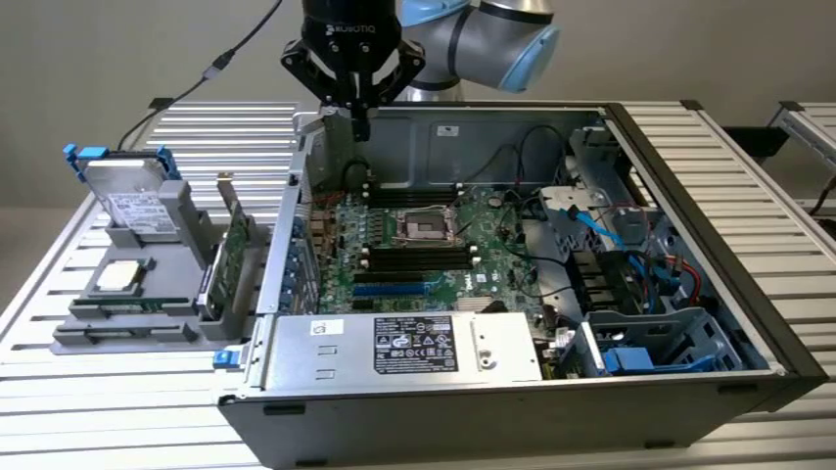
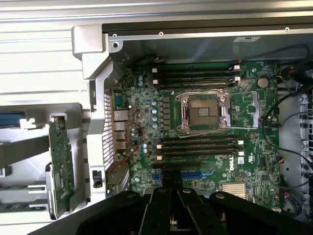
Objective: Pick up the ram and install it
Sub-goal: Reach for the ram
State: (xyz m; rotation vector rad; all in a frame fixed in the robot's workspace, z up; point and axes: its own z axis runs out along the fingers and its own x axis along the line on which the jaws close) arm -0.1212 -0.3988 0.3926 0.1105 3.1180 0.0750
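In the exterior view, the likeliest trouble is a collision. A reach from inside the case (image 1: 731,259) toward the holder (image 1: 92,338) must clear the case's side wall and the upright card (image 1: 235,257), and a low path could clip either. The gripper (image 1: 362,127) hangs over the motherboard, fingers pressed together on nothing. The ram (image 1: 131,306) appears to lie flat in the holder near the table's (image 1: 196,127) edge at the exterior view's left, well apart from the gripper. In the wrist view the fingertips (image 2: 165,181) meet above the motherboard (image 2: 142,117), near black slots (image 2: 198,145).
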